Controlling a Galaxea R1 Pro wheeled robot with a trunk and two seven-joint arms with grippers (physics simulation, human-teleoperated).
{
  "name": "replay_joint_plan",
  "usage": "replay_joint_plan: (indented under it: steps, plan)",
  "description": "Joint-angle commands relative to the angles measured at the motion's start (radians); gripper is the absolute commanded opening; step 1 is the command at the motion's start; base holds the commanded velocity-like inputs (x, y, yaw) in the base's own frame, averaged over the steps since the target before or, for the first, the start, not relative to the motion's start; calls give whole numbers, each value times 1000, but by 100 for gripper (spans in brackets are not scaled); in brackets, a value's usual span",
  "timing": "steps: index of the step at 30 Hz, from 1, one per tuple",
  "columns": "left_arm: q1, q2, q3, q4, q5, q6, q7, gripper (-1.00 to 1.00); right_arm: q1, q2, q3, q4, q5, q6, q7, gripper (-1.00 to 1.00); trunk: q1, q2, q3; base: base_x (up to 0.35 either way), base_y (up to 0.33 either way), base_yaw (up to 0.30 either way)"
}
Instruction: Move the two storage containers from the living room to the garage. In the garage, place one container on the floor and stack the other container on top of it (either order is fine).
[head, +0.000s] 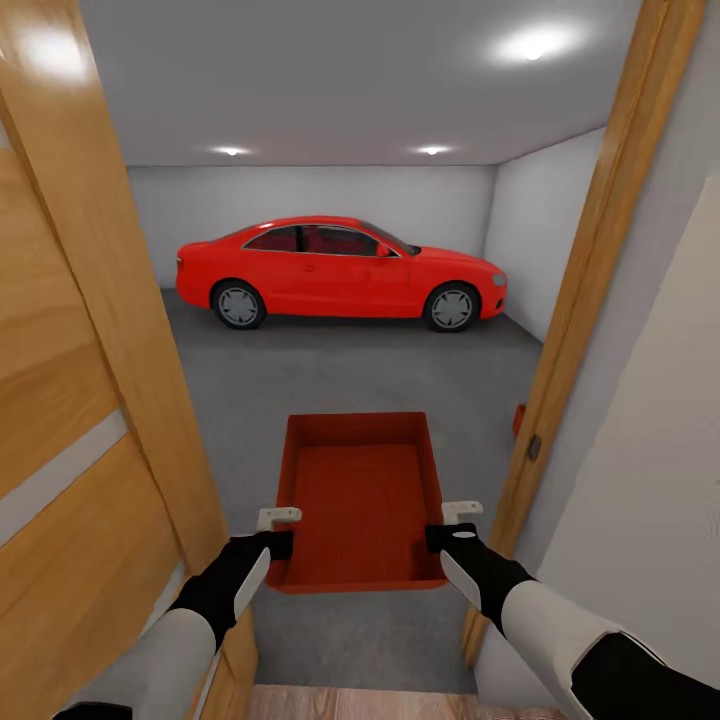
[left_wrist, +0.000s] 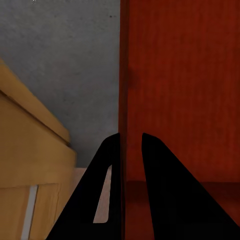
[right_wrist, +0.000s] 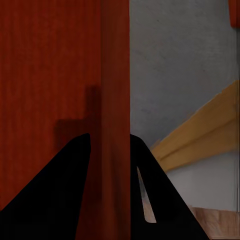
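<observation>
I hold one orange-red storage container level in front of me in the doorway, above the garage's dark grey floor. My left gripper is shut on its left wall near the close corner, and my right gripper is shut on its right wall. In the left wrist view my gripper straddles the container's wall, with the ribbed container bottom beside it. In the right wrist view my gripper clamps the wall of the container. A small orange-red piece peeks past the right door frame.
An open orange-brown wooden door stands close on my left and the door frame close on my right. A red car is parked across the far side of the garage. Light wood planks lie under me.
</observation>
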Motion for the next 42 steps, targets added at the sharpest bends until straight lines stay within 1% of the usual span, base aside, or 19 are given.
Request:
replay_joint_plan:
  steps: [1, 17, 25, 42]
  plan:
    - [-1, 2, -1, -4, -14, 7, 12, -100, -1, -9, 9, 23, 2, 7, -10, -100, 1, -2, -2, 0, 2, -208]
    - [-1, 2, -1, -4, -14, 7, 12, -100, -1, -8, 9, 23, 2, 8, -10, -100, 1, -2, -2, 0, 1, -223]
    - [-1, 2, -1, -4, -14, 7, 12, -100, -1, -8, 9, 23, 2, 8, -9, -100, 1, -2, -2, 58, 121, -18]
    - [-1, 2, -1, -4, -14, 6, 13, -100, -1, -9, 9, 23, 2, 8, -9, -100, 1, -2, -2, 2, 5, 0]
